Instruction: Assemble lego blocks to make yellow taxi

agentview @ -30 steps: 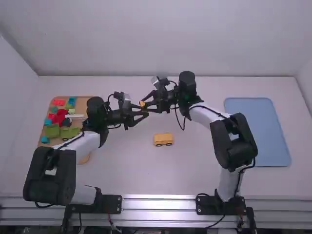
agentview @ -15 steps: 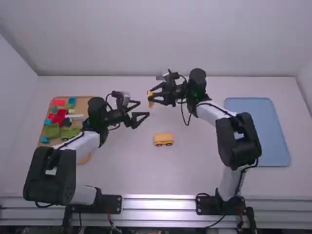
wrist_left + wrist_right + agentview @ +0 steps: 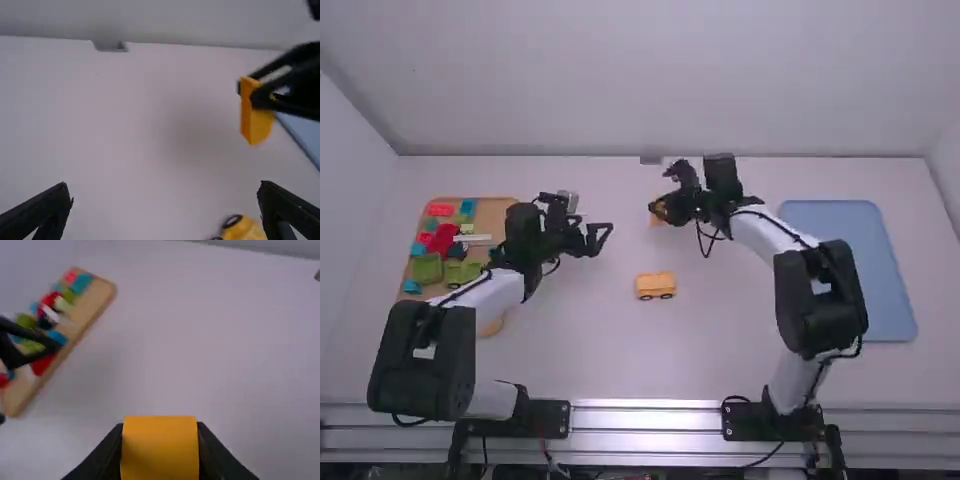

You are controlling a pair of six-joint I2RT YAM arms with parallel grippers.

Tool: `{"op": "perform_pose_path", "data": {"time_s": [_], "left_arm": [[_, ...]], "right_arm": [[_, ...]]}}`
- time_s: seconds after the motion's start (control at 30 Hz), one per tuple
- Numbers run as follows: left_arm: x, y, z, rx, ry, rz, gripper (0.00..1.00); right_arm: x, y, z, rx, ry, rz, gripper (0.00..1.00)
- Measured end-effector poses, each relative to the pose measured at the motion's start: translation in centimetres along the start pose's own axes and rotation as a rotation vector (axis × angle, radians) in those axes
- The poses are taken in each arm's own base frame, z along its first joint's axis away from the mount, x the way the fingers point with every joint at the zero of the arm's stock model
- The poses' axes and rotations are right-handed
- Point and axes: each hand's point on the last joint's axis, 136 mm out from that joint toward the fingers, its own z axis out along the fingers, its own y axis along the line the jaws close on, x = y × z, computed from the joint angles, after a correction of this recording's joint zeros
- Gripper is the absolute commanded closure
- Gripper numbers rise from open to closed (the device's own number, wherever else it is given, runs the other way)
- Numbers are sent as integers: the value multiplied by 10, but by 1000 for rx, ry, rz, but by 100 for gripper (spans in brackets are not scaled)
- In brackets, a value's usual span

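Right of the table's middle, my right gripper (image 3: pixel 664 211) holds a yellow block (image 3: pixel 657 217) above the table; in the right wrist view the block (image 3: pixel 160 447) is clamped between the fingers of my right gripper (image 3: pixel 160 450). My left gripper (image 3: pixel 605 235) is open above the table, left of that block, and its fingers stand wide apart around nothing in the left wrist view, where the left gripper (image 3: pixel 165 192) faces bare table. A yellow car body with dark wheels (image 3: pixel 655 286) rests on the table, nearer the arm bases than both grippers.
A wooden tray (image 3: pixel 500 212) with several red, green and blue blocks lies at the left, partly behind the left arm. A blue tray (image 3: pixel 850 265) lies at the far right, beyond the right arm. A wall closes off the table's far side.
My right gripper has moved away to the right with the yellow block, and its wrist has turned. The left gripper has drawn back slightly to the left, and the car body has stayed put.
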Motion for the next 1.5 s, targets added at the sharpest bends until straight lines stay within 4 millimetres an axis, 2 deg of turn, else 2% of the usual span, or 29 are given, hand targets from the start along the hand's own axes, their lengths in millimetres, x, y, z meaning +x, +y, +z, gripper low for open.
{"op": "perform_pose_path", "data": {"time_s": [0.1,0.17,0.27,0.37,0.47,0.5,0.6,0.67,0.77,0.8,0.9,0.93,1.1,1.27,1.37,1.5], "left_arm": [[11,11,-2,-67,73,-2,1],[11,13,-6,-101,99,2,1],[-8,17,-28,-210,110,29,1],[-47,12,-68,-336,41,79,1],[-75,3,-106,-427,-54,115,1],[-87,-3,-130,-476,-112,131,1],[-101,-15,-169,-539,-220,157,1],[-99,-22,-194,-570,-277,171,1],[-85,-26,-217,-610,-332,181,1],[-84,-26,-219,-614,-336,181,1],[-63,-17,-238,-690,-378,170,1],[-60,-15,-239,-700,-382,165,1],[-43,-6,-252,-765,-429,134,1],[-42,-5,-261,-788,-466,126,1],[-42,-4,-261,-792,-465,125,1],[-41,-4,-261,-793,-459,124,1]], "right_arm": [[2,22,-9,84,60,-139,80],[2,31,-11,103,77,-198,81],[7,43,-7,121,131,-280,82],[17,60,-3,109,208,-355,82],[14,76,0,86,246,-431,82],[12,87,3,66,270,-483,82],[14,108,10,27,328,-566,82],[17,120,21,0,375,-622,82],[31,130,40,-38,462,-681,82],[32,131,41,-40,467,-682,82],[65,130,62,-65,631,-733,81],[68,130,63,-65,646,-735,81],[109,125,81,-24,851,-817,83],[140,131,97,-39,946,-905,83],[149,129,103,-48,967,-916,83],[152,124,105,-60,968,-907,82]]}}
